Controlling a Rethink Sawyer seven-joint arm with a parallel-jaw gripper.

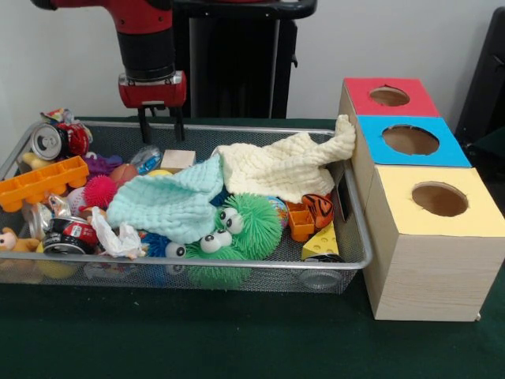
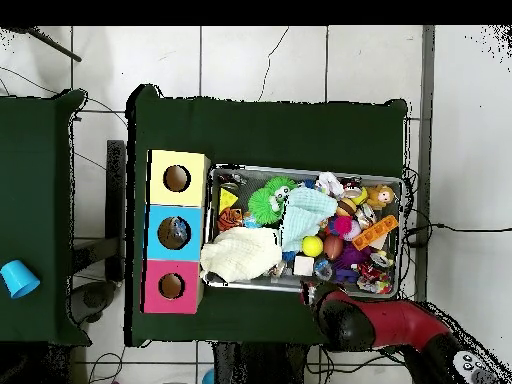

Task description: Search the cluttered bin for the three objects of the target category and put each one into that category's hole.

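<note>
A wire mesh bin (image 1: pixel 197 259) holds a heap of toys. A mint cloth (image 1: pixel 170 205) and a cream cloth (image 1: pixel 276 170) cover its middle, and the cream one drapes onto the sorting box. That wooden box has a red hole (image 1: pixel 389 96), a blue hole (image 1: pixel 410 140) and a yellow hole (image 1: pixel 439 199). My gripper (image 1: pixel 162 126) hangs open and empty over the bin's far rim, just above a small wooden block (image 1: pixel 177 159). In the overhead view the arm (image 2: pixel 380 325) hides the gripper at the bin's (image 2: pixel 305 170) lower edge.
A green fuzzy ball with eyes (image 1: pixel 248 225), an orange brick (image 1: pixel 39 181), a pink spiky ball (image 1: pixel 100 190), a can (image 1: pixel 47 140) and a cheese wedge (image 1: pixel 322 241) lie in the bin. A blue cup (image 2: pixel 15 277) lies on its side on the side table.
</note>
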